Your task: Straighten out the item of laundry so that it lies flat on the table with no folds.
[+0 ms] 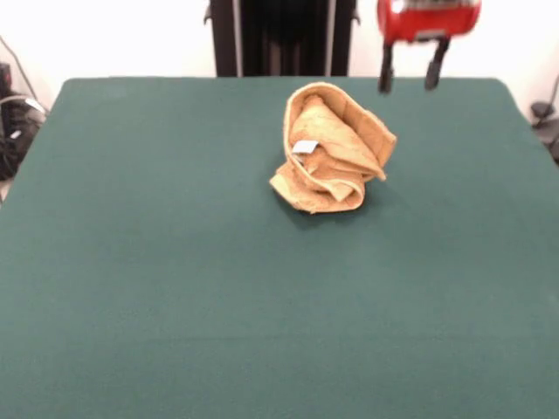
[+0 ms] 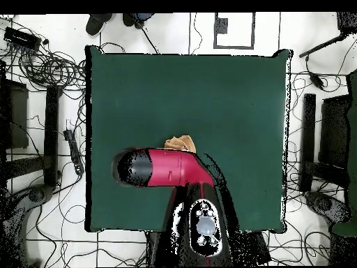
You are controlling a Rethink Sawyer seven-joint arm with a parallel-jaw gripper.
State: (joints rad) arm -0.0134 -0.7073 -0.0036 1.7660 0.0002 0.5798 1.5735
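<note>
The orange-tan towel [image 1: 332, 148] lies crumpled in a loose heap on the dark green table [image 1: 175, 288], a little beyond the middle. A small white tag [image 1: 304, 147] shows on its near side. My gripper [image 1: 408, 80] hangs open high above the table, up and to the right of the towel, apart from it and holding nothing. In the overhead view my red and black arm [image 2: 164, 169] covers most of the towel; only a tan corner of the towel [image 2: 180, 144] shows past it, and the gripper itself is hidden there.
The robot's black pedestal [image 1: 281, 37] stands behind the table's far edge. Cables [image 2: 42, 66] and dark stands [image 2: 317, 139] lie on the floor around the table.
</note>
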